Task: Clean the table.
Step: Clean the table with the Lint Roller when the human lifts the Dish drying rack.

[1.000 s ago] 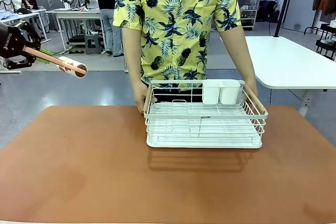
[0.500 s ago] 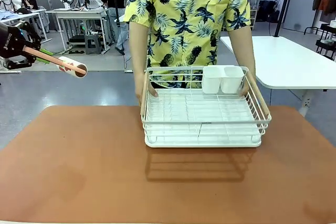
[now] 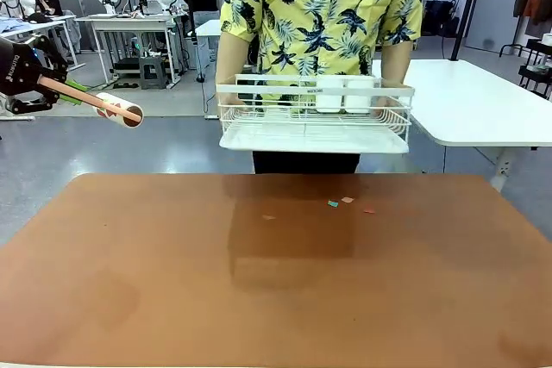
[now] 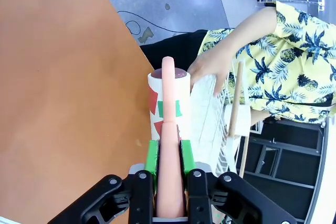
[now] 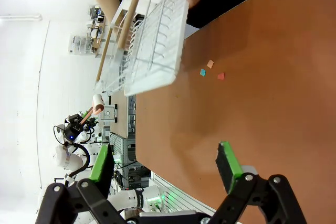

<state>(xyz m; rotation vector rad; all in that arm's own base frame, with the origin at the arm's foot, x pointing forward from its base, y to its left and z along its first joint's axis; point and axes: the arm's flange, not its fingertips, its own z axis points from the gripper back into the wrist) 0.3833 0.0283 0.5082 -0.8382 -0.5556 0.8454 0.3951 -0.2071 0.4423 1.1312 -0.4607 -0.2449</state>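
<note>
Your left pincer (image 3: 53,86) is clamped on the pink handle of a white lint roller (image 3: 119,110), in the air off the far left corner of the matte reddish-brown tabletop (image 3: 129,282), which lies lower, to its right. Your right pincer (image 5: 165,163) stands apart above that tabletop. 4 small paper scraps (image 3: 333,204) lie near its far edge, where a person holds a white wire dish rack (image 3: 315,127) aloft.

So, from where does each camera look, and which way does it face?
Front: between the arms, facing across the table at the person holding the rack up; left gripper with the roller at picture left.
Left wrist: on the left arm, looking along the shut left gripper and roller toward rack and table.
Right wrist: on the right arm, looking past the open right gripper at table and scraps.
All share table and rack.
</note>
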